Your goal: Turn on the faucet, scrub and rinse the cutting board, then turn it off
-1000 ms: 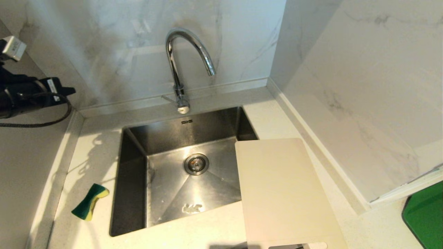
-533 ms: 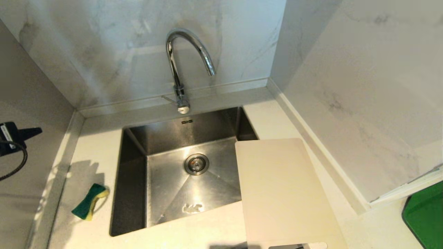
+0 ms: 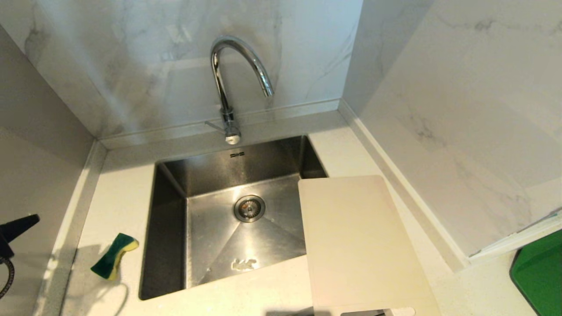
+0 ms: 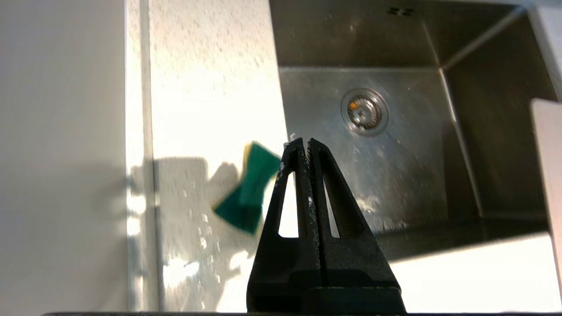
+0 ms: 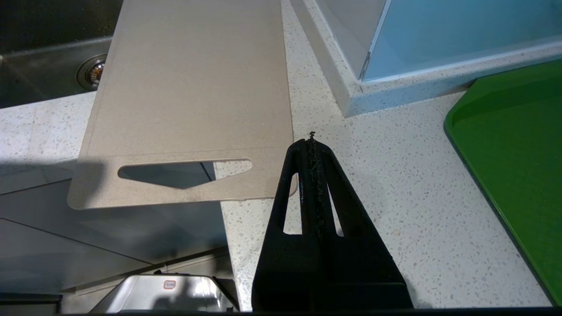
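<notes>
From the head view, the faucet [image 3: 232, 87] stands at the back of the steel sink [image 3: 171, 219], its arched spout over the basin with no water showing. The cutting board [image 3: 358, 245] lies flat on the desk [image 3: 118, 197] to the right, one corner overhanging the sink. A green and yellow sponge [image 3: 113, 256] sits on the desk left of the basin, and the left gripper [image 3: 19, 224] pokes in at the left edge. In the left wrist view, the left gripper [image 4: 304, 142] hangs above the sink's edge with its fingers clenched on nothing, the sponge [image 4: 248, 193] below and just beside them. In the right wrist view, the right gripper [image 5: 311, 138] hovers over the speckled desk [image 5: 395, 197], fingers clenched and empty, near the slotted handle end of the cutting board [image 5: 193, 87], which juts past the desk's front edge; a green tray [image 5: 518, 153] lies on the gripper's other side.
</notes>
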Tool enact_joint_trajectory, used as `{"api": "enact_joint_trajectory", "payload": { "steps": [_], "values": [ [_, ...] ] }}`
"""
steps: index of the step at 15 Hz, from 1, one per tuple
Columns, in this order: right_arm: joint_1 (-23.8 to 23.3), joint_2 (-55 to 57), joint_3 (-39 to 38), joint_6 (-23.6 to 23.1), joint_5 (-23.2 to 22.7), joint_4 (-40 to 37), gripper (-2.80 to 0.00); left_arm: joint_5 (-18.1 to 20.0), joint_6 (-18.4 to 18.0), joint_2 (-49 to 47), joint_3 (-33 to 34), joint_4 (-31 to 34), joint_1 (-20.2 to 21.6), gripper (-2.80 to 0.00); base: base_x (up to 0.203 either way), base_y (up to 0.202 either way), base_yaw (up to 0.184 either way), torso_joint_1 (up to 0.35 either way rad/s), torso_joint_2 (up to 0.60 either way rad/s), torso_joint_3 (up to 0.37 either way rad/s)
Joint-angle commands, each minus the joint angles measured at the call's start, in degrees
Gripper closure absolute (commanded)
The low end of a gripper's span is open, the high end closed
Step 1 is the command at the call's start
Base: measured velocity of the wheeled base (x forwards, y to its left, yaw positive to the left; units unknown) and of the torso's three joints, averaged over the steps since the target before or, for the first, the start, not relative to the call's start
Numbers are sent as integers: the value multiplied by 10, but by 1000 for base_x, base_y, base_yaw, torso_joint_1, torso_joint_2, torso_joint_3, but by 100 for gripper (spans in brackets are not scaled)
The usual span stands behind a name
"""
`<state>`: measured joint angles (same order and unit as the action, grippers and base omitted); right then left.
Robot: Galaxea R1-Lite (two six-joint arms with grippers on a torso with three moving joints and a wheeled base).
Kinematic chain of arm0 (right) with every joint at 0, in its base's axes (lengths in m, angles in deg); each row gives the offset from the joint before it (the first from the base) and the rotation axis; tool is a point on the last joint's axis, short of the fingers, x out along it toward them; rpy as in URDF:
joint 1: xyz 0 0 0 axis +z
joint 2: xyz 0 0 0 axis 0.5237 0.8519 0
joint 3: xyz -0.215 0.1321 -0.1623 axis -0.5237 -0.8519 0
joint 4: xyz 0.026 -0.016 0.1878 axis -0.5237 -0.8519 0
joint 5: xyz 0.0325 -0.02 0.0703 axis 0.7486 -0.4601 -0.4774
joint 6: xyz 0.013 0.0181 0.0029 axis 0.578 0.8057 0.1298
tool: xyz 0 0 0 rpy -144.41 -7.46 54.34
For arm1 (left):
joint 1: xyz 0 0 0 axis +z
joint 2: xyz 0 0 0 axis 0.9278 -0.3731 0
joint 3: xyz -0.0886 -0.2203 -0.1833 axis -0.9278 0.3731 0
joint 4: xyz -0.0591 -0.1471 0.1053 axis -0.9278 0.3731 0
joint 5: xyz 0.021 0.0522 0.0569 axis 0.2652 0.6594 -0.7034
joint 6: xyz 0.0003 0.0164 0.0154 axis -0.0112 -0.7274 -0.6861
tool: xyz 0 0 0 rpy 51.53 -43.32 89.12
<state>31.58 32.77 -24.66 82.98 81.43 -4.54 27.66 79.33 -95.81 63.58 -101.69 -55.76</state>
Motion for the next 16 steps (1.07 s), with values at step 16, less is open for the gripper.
{"api": "enact_joint_trajectory", "payload": {
  "steps": [16],
  "values": [
    [0, 0, -1, 0, 0, 0, 0, 75, -3, 316, 174, 62, -91, 0, 0, 0, 0, 0, 0, 0]
  ]
}}
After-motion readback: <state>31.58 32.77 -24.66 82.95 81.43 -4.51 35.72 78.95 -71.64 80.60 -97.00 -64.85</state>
